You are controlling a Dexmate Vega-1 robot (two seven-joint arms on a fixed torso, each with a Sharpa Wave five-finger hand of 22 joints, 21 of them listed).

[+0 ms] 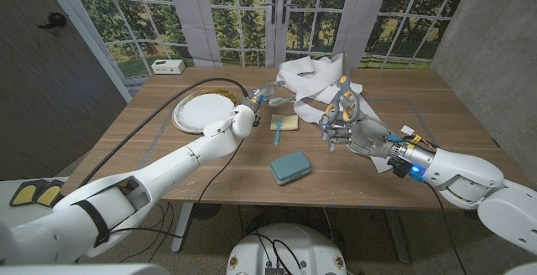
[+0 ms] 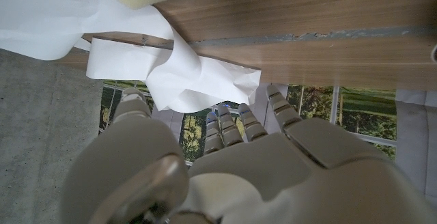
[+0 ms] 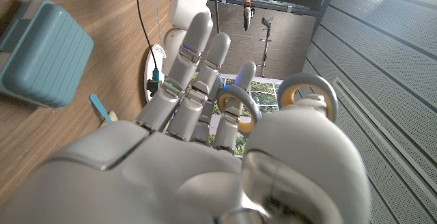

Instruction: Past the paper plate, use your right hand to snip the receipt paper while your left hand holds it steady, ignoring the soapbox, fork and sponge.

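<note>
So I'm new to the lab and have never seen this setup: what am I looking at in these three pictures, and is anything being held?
This is a two-armed robot standing at a wooden table. The wide picture comes from a camera on its head, looking down. The other two come from cameras on its wrists, looking along the palm of each hand, so they appear turned around.

On the table lie a paper plate, a yellow sponge with a blue fork on it, a teal soapbox, and a loose heap of white receipt paper.

The right hand holds scissors with yellow-lined handles, raised near the paper. The left hand reaches towards a strip of the paper; it does not grip it yet.
</note>
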